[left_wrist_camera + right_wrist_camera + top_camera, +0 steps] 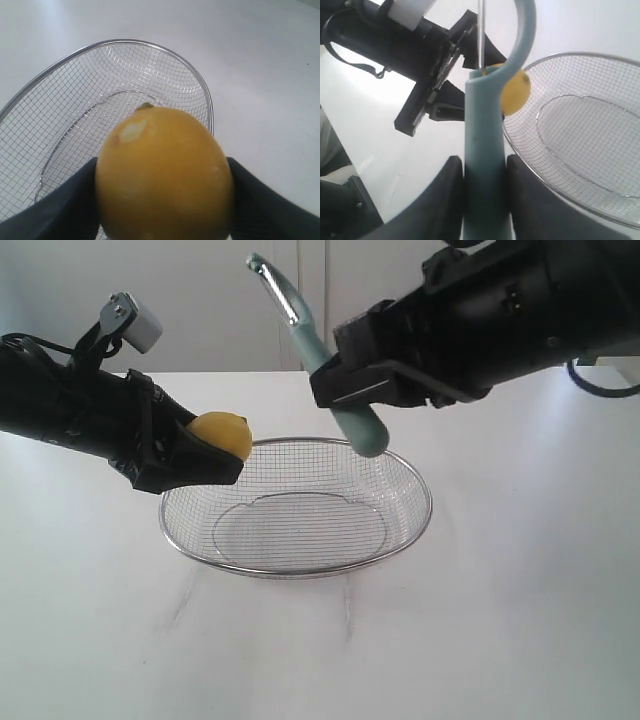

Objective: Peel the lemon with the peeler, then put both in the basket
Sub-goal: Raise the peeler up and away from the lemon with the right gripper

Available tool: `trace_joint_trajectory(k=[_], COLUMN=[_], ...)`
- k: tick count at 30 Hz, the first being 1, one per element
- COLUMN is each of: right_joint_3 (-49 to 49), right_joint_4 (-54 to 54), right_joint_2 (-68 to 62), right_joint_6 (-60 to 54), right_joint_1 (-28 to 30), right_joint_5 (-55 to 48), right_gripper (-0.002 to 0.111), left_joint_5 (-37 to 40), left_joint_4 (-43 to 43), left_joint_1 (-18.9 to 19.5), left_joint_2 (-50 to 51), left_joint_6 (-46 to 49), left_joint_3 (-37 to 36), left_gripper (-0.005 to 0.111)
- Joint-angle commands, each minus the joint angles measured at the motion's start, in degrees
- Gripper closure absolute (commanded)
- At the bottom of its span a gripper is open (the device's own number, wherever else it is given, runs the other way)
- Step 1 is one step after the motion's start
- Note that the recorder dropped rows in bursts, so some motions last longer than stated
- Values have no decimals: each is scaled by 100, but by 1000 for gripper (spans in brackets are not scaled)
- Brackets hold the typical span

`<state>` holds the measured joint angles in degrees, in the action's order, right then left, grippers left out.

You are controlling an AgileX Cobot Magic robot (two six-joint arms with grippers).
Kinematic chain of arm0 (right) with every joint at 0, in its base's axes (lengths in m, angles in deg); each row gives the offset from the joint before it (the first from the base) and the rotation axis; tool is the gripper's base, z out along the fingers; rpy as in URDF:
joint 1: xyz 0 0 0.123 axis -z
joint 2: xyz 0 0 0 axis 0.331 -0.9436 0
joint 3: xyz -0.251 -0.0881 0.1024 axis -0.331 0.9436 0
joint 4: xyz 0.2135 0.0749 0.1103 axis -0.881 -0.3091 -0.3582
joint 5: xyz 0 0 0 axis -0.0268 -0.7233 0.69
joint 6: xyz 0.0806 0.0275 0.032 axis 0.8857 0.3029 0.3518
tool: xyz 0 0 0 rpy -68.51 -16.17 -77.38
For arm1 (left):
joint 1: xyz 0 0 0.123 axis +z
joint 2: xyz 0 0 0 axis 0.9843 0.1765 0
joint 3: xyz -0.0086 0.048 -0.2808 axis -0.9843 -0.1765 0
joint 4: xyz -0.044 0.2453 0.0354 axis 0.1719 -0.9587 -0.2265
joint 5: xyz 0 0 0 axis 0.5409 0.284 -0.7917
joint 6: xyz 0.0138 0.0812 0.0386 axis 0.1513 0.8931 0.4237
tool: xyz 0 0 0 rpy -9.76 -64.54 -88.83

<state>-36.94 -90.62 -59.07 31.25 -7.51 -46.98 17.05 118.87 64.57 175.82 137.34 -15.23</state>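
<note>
Over a wire basket (pixel 425 502) on the white worktop (pixel 530 630), the left jaws, spread wide, clamp the lemon (pixel 226 432) above its rim. The right jaws grip the peeler (pixel 318 358) by its handle, blade raised. Peeling seems the step in hand; next, the blade must meet the skin.

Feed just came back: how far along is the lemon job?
Done: both picked up. In hand: left gripper holds the lemon, right gripper the peeler, by the basket, blade off the fruit. One small pale patch aside, the skin looks intact. Remaining: peeling, then putting both in the empty basket.
</note>
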Motion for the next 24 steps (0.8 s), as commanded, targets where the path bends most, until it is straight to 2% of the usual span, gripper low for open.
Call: trace_joint_trajectory(k=[1, 8, 12, 17, 22, 24], right_joint_3=[-57, -57, -57, -57, -57, -57], right_joint_4=[546, 1225, 1330, 1366, 1903, 2090], right_joint_2=[196, 185, 185, 185, 185, 185], right_joint_6=[74, 37, 37, 37, 37, 37], right_joint_1=[20, 20, 20, 20, 20, 20], right_joint_5=[45, 55, 55, 55, 202, 306], right_gripper=[108, 108, 108, 108, 108, 108], left_joint_5=[122, 143, 143, -94, -463, -502], left_joint_4=[144, 126, -223, -927, -2228, -2348], left_joint_1=[-27, -27, -27, -27, -27, -27], left_joint_2=[-25, -156, -428, -903, -1449, -1668], left_joint_6=[-1, -247, -511, -1377, -2762, -2912], left_joint_3=[-3, -3, 7, 7, 7, 7], left_gripper=[107, 107, 107, 107, 107, 107])
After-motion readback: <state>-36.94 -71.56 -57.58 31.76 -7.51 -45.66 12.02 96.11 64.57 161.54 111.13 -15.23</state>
